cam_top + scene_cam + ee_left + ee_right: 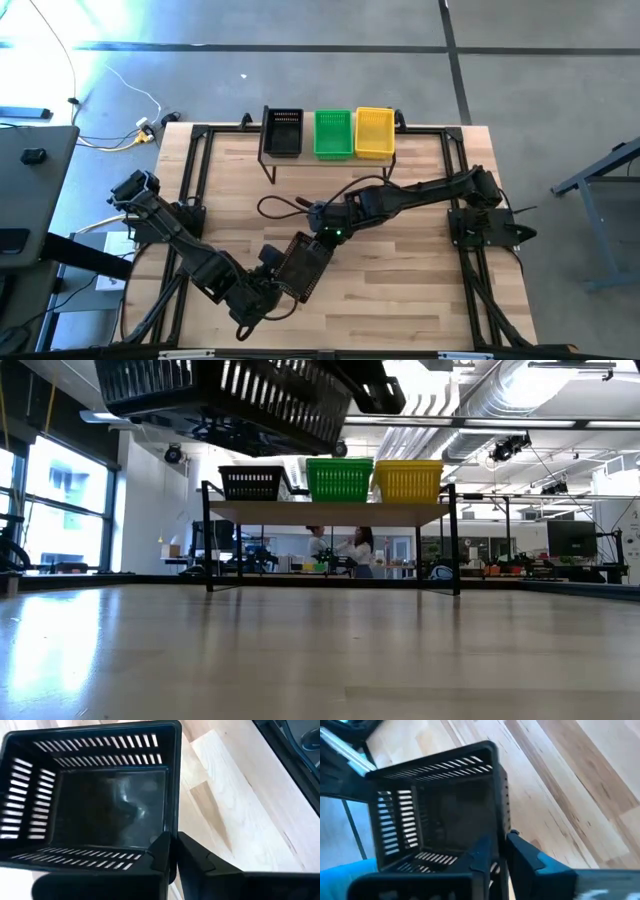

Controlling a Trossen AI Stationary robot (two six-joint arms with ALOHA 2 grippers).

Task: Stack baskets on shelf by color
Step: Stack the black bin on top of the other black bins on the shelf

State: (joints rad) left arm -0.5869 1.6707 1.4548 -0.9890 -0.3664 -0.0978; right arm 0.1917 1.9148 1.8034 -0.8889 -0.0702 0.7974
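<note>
Clearly this is a handover step: 1 black basket [303, 267] hangs in the air at lower centre of the high view, off the table [420, 250], with both grippers at its rim. At lower left of that frame, the left gripper [268, 283] has its jaws pressed together on the near wall of the basket — the left wrist view shows 1 finger inside and 1 outside the slotted wall [75, 857]. Right of it, toward the middle of the frame, the right gripper [325, 232] sits at the opposite end; its wrist view shows the fingers astride the rim with a narrow gap, so I judge it is letting go, though I cannot tell whether it still bears on the plastic.

Next, the move calls for the right arm to clear away and the left to carry the basket up the frame to the shelf [325, 158] and set it onto the black basket there [282, 131].

Along the shelf, left to right: that black basket, a green basket [333, 133], a yellow basket [374, 131]. The carried basket is empty inside — what the shelf ones hold I cannot tell.
</note>
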